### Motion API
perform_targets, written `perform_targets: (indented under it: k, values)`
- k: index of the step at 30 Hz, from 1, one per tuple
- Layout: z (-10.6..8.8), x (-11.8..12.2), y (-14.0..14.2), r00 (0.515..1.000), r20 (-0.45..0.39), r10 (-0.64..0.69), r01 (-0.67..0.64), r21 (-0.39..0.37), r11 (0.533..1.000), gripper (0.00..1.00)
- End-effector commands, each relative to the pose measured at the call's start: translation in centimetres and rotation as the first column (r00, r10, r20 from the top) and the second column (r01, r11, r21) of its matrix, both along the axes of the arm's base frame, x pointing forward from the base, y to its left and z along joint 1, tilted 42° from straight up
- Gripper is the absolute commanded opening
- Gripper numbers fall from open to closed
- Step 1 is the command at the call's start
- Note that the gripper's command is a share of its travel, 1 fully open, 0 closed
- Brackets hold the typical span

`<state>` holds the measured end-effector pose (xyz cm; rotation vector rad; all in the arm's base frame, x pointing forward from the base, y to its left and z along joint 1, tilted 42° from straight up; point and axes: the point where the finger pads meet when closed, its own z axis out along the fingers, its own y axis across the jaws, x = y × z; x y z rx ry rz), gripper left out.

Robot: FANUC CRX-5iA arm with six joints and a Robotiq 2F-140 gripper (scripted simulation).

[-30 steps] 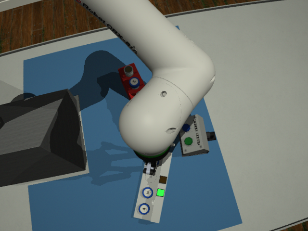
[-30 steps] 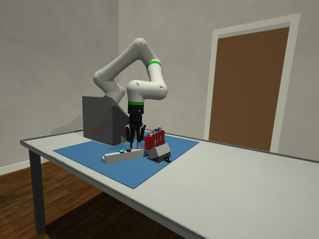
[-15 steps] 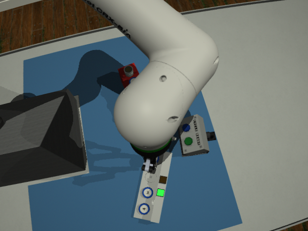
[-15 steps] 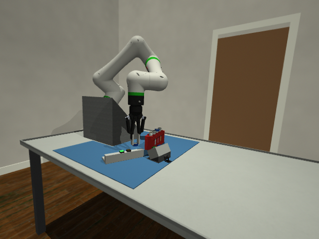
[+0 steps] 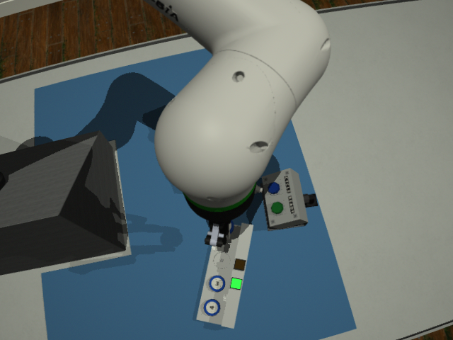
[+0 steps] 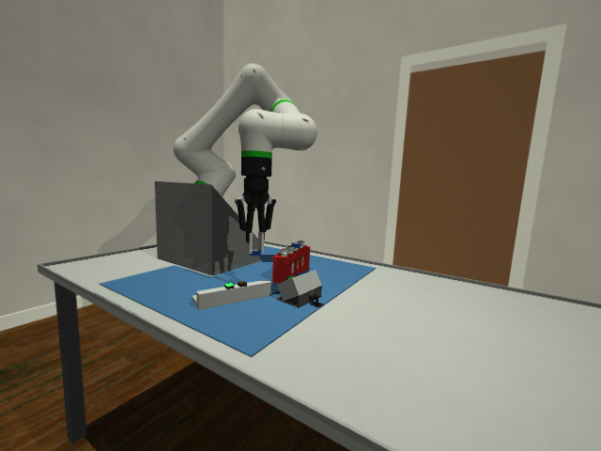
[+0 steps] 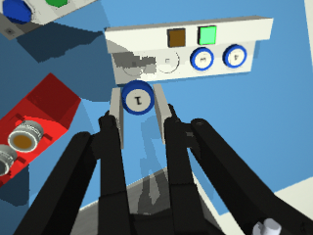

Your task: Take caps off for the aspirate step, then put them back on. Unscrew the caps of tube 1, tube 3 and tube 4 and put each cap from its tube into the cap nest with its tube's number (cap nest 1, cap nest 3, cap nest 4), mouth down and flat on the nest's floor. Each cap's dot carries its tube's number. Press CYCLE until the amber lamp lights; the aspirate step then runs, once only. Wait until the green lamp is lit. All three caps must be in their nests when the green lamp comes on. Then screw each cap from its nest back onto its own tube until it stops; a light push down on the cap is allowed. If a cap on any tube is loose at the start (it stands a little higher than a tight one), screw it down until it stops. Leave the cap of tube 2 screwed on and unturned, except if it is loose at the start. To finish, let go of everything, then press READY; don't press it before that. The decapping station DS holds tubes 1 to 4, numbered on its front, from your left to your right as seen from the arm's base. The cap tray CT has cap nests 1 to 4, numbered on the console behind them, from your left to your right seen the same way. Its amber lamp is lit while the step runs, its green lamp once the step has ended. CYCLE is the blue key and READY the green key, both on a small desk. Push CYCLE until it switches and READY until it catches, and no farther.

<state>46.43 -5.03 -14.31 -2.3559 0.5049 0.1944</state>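
My gripper (image 7: 138, 98) (image 5: 216, 237) (image 6: 255, 250) is shut on the blue cap 1 (image 7: 137, 97) and holds it a little above the near end of the grey cap tray (image 7: 254, 29) (image 5: 228, 318) (image 6: 227, 293). Nest 1 (image 7: 132, 66) and nest 2 (image 7: 167, 62) are empty. Cap 3 (image 7: 201, 59) (image 5: 217, 282) and cap 4 (image 7: 234, 55) (image 5: 211, 307) sit in their nests. The green lamp (image 7: 206, 34) (image 5: 236, 283) is lit; the amber lamp (image 7: 176, 36) (image 5: 239, 264) is dark. The red station (image 7: 44, 105) (image 6: 291, 262) shows an open tube (image 7: 24, 139) in the wrist view; the arm hides it in the top view.
The key desk (image 5: 292, 215) (image 6: 300, 286) stands beside the tray, with the blue key (image 5: 273, 188) (image 7: 17, 10) and the green key (image 5: 277, 207). A large dark grey box (image 5: 54, 193) (image 6: 189, 223) stands at the mat's edge.
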Motion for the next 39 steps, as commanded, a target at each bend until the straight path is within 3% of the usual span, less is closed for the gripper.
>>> perform_targets:
  k: [1,4,7,9,12,14,16,29,31,39]
  values:
    - [1.2,0.0,-1.1,1.000,0.000,0.000,0.000,0.000,1.000,0.00]
    - [1.5,0.0,-1.4,1.000,0.000,0.000,0.000,0.000,1.000,0.00]
    - [3.2,-0.1,0.4,0.969,-0.167,-0.183,0.183,-0.015,0.983,0.00]
    - [3.2,-0.1,0.4,0.969,-0.167,-0.183,0.183,-0.015,0.983,0.00]
    - [4.4,-0.2,1.6,0.915,-0.272,-0.298,0.298,-0.042,0.954,0.00]
    - [4.4,-0.2,1.6,0.915,-0.272,-0.298,0.298,-0.042,0.954,0.00]
    - [5.5,-0.3,2.9,0.848,-0.358,-0.391,0.391,-0.075,0.917,0.00]
    - [11.1,-0.8,9.0,0.848,-0.358,-0.391,0.391,-0.075,0.917,0.00]
    - [11.1,-0.8,9.0,0.848,-0.358,-0.391,0.391,-0.075,0.917,0.00]
    - [15.0,-1.2,13.3,0.848,-0.358,-0.391,0.391,-0.075,0.917,0.00]
